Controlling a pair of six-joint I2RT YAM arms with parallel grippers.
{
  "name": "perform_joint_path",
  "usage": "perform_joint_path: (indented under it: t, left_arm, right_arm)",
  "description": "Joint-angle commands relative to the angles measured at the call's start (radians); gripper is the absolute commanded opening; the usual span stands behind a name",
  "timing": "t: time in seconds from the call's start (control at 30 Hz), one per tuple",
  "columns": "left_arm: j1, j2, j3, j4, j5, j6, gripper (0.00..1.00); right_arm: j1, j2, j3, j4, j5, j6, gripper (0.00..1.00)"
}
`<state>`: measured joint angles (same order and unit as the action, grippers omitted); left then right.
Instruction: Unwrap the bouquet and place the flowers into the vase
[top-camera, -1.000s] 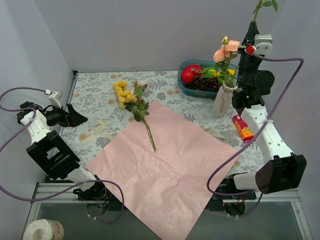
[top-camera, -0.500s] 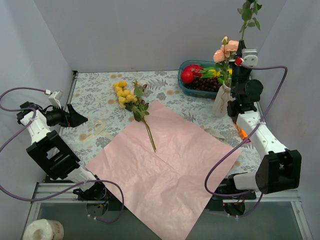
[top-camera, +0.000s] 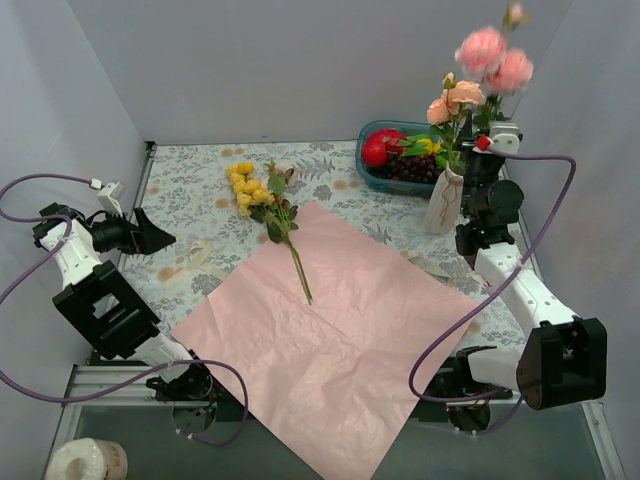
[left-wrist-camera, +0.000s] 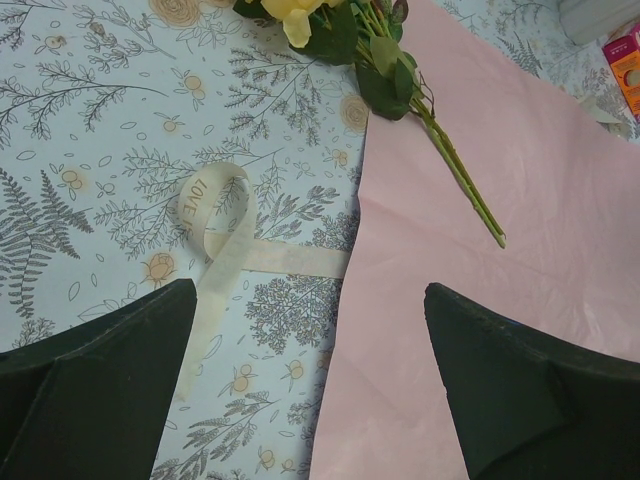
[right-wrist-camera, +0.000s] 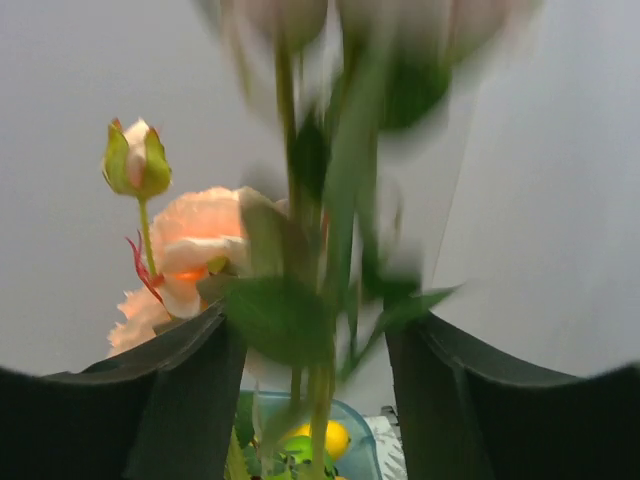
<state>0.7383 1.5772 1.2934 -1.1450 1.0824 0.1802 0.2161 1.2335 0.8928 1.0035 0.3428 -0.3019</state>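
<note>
My right gripper (top-camera: 484, 118) points upward just right of the white ribbed vase (top-camera: 443, 205). Its jaws stand open (right-wrist-camera: 312, 325), with gaps on both sides of the blurred green stems (right-wrist-camera: 330, 260) passing between them. Above it, two pink flowers (top-camera: 495, 55) top those stems. A peach rose (top-camera: 455, 98) and a bud (right-wrist-camera: 135, 160) stand in the vase. Yellow flowers (top-camera: 250, 190) lie across the far corner of the flat pink paper (top-camera: 340, 330). My left gripper (top-camera: 160, 237) hangs open (left-wrist-camera: 310, 290) at the left, over the paper's edge (left-wrist-camera: 500, 150) and the cream ribbon (left-wrist-camera: 225, 235).
A blue tub (top-camera: 365, 135) of plastic fruit sits behind the vase. An orange packet (left-wrist-camera: 625, 70) lies at the right of the table. The walls stand close behind and to the right of the right arm. A tape roll (top-camera: 88, 462) rests below the table's near left corner.
The right gripper's jaws have opened around the stems. The pink flowers have dropped into view above it, and the right arm has shifted slightly left, closer to the vase. The left arm is unmoved.
</note>
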Motion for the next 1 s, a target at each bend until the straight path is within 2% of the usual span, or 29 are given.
perform_joint_path:
  t: [0.0,0.1,0.23,0.33,0.53,0.57,0.63,0.73,0.8,0.97]
  left_arm:
    - [0.003,-0.034,0.009,-0.009,0.014,0.03,0.98]
    - [0.003,-0.045,0.004,-0.013,0.016,0.038,0.98]
    - [0.003,-0.054,-0.005,-0.013,0.024,0.041,0.98]
    - [0.003,-0.06,-0.014,-0.013,0.031,0.041,0.98]
    - [0.001,-0.062,-0.014,-0.018,0.03,0.048,0.98]
    - [0.003,-0.063,-0.014,-0.019,0.027,0.048,0.98]
    - [0.003,-0.065,-0.017,-0.018,0.027,0.048,0.98]
    - [0.003,-0.071,-0.031,-0.012,0.033,0.047,0.98]
    - [0.003,-0.069,-0.029,-0.013,0.042,0.044,0.98]
    - [0.003,-0.052,-0.009,-0.021,0.06,0.025,0.98]
  right_arm:
    - [-0.003,-0.057,-0.026,-0.069,0.067,0.066,0.74]
    - [-0.001,-0.06,0.02,-0.224,0.09,0.098,0.82]
    - [0.006,-0.104,0.058,-0.432,0.098,0.187,0.83]
    - [0.052,-0.157,0.049,-0.515,0.105,0.204,0.83]
    - [0.307,-0.281,0.015,-0.684,0.205,0.158,0.83]
    - [0.363,-0.299,0.012,-0.724,0.231,0.176,0.83]
    - [0.411,-0.345,0.003,-0.871,0.265,0.272,0.81]
    - [0.468,-0.394,-0.055,-0.997,0.263,0.407,0.75]
    - [0.509,-0.402,-0.093,-1.032,0.231,0.466,0.68]
    - [0.681,-0.303,-0.146,-0.975,0.204,0.471,0.62]
